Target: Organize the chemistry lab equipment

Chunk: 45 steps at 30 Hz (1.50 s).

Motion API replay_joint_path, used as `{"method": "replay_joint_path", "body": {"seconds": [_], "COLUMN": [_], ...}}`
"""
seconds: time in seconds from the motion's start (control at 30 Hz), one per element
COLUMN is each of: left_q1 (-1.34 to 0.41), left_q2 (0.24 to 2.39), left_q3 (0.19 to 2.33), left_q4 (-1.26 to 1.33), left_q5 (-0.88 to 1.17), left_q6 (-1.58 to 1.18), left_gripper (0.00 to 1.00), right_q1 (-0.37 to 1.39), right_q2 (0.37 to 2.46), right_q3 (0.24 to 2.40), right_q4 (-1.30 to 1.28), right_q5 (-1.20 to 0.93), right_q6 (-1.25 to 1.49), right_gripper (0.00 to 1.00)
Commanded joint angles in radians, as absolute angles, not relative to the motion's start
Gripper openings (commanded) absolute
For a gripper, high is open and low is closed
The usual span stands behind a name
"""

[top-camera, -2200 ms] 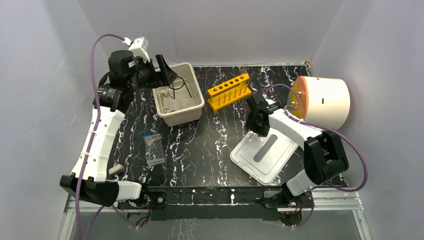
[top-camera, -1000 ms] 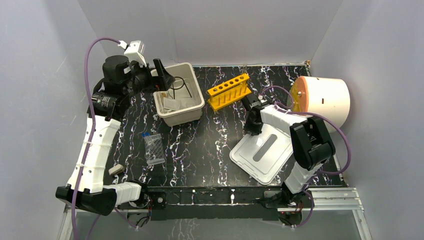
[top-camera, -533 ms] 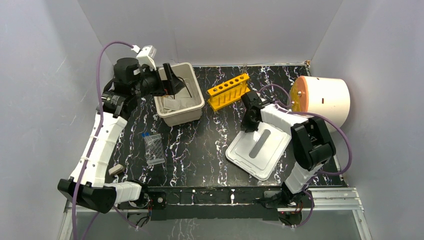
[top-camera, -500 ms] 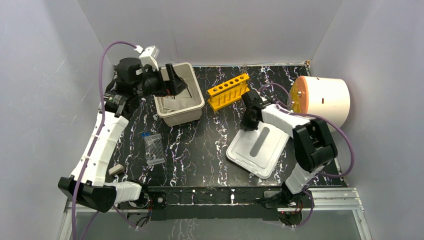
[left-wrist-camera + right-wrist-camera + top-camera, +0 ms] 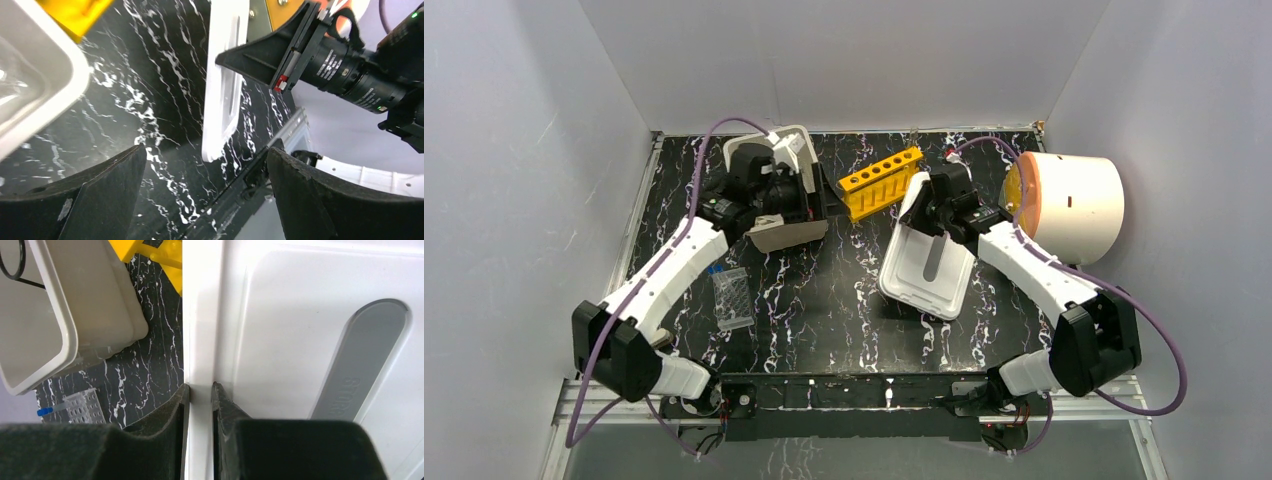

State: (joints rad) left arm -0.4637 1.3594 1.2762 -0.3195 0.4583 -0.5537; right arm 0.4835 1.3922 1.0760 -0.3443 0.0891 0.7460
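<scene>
Overhead, the right gripper (image 5: pixel 921 212) has its jaws nearly closed on the raised rim of a white plastic lid (image 5: pixel 922 275). It holds the lid tilted up from the black, white-veined table (image 5: pixel 824 300); whether the lid's lower edge touches the surface I cannot tell. In the right wrist view the dark fingers (image 5: pixel 175 412) clamp that rim from both sides. The lid is smooth and moulded, with rounded corners and a long grey oval handle strip (image 5: pixel 367 355).

The left gripper (image 5: pixel 205 157) has its matte black jaws spread wide with nothing between them, just beside the rounded corner of an off-white plastic bin (image 5: pixel 45 85). From above, the left arm hides most of the bin.

Inside the bin, the thin curved black wire ring stand (image 5: pixel 12 267) shows in part. A blue-capped vial (image 5: pixel 45 411) lies just beside a clear gridded rack (image 5: pixel 82 407) on the table, apart from the bin. A yellow test-tube rack (image 5: pixel 881 182) with a row of round holes stands between bin and lid.
</scene>
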Motion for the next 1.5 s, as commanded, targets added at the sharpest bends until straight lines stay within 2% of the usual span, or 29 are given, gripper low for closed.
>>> {"method": "replay_joint_path", "body": {"seconds": [0.0,0.2,0.4,0.6,0.73,0.83,1.0,1.07,1.13,1.3,1.47], "left_q1": [-0.531,-0.599,-0.65,-0.695,-0.707,-0.709,-0.709,-0.709,-0.709,-0.708,-0.703], "left_q2": [1.401,1.474,1.568,1.647,1.68,1.69,1.684,1.684,1.68,1.652,1.609], "left_q3": [1.238,1.212,1.217,1.23,1.248,1.249,1.242,1.245,1.257,1.321,1.41], "left_q4": [-0.197,-0.133,-0.097,-0.083,-0.063,-0.06,-0.056,-0.059,-0.075,-0.157,-0.23], "left_q5": [0.541,0.567,0.64,0.624,0.669,0.676,0.664,0.66,0.643,0.616,0.622], "left_q6": [-0.647,-0.661,-0.666,-0.665,-0.669,-0.679,-0.687,-0.68,-0.669,-0.622,-0.615], "left_gripper": [0.89,0.89,0.81,0.73,0.59,0.39,0.21,0.09,0.0,0.0,0.0], "right_q1": [0.476,0.472,0.468,0.464,0.461,0.46,0.456,0.455,0.451,0.437,0.422], "right_q2": [1.327,1.309,1.3,1.295,1.29,1.283,1.268,1.263,1.26,1.216,1.149], "right_q3": [1.058,1.058,1.058,1.062,1.061,1.051,1.033,1.03,1.03,1.032,1.054], "right_q4": [-0.275,-0.265,-0.245,-0.236,-0.232,-0.227,-0.214,-0.215,-0.222,-0.237,-0.241], "right_q5": [0.071,0.031,-0.047,-0.091,-0.115,-0.128,-0.144,-0.145,-0.142,-0.12,-0.101], "right_q6": [0.771,0.804,0.813,0.822,0.825,0.837,0.852,0.852,0.849,0.821,0.758], "right_gripper": [0.07,0.07,0.07,0.07,0.07,0.07,0.07,0.08,0.15,0.49,0.64]}}
